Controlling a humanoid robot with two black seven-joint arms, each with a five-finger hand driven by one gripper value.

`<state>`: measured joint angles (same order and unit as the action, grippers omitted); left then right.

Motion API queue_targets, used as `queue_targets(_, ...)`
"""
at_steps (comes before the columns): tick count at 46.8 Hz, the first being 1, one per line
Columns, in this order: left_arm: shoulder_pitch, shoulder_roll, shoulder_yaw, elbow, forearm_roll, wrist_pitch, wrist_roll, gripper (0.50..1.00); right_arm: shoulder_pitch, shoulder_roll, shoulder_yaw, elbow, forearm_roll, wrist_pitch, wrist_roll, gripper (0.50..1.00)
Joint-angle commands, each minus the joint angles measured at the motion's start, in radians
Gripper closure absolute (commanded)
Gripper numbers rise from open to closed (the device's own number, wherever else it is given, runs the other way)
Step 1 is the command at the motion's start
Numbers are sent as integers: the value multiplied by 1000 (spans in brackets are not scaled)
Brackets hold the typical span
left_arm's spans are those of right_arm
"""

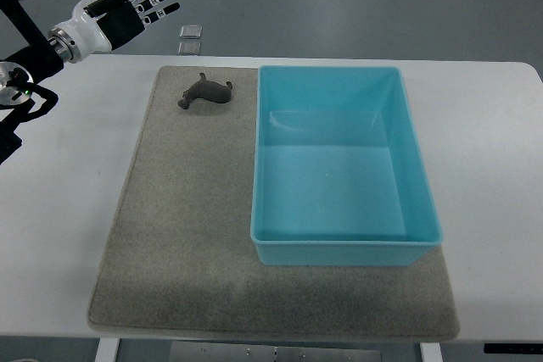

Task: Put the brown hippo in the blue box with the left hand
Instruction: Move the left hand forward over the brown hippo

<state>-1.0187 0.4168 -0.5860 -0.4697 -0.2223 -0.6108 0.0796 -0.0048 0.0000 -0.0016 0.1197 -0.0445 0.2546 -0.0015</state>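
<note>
A small dark brown hippo (204, 92) lies on the grey mat (187, 209) near its far left corner. The blue box (339, 243) stands on the mat's right half, just right of the hippo, and nothing is in it. My left hand (136, 2) is up at the far left, beyond the table's far edge, left of and behind the hippo. Its fingers are spread and hold nothing.
The white table (492, 150) carries the mat. Two small clear squares (191, 38) lie on the floor beyond the table's far edge, behind the hippo. My left arm's dark base (17, 91) shows at the left edge.
</note>
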Motion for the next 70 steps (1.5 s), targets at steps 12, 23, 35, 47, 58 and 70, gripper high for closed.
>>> queue_targets(12,5,5,12,-43,11,0,-3,500,0,0,0,0,0,0,0,564)
queue_targets(23,-1,11,15,-32,14,0,-6,500,0,0,0,0,0,0,0,564)
queue_targets(35,-43,13,61,34,92,0,-26,500,0,0,0,0,0,0,0,564)
queue_targets(47,-113,13,121,65,481,0,-168,500,0,0,0,0,0,0,0,564)
queue_targets(58,-156,10,198,57,774,0,-305,500,0,0,0,0,0,0,0,564)
queue_targets(70,-161,-1,215,-49,1106,134,-328,500,0,0,0,0,0,0,0,564)
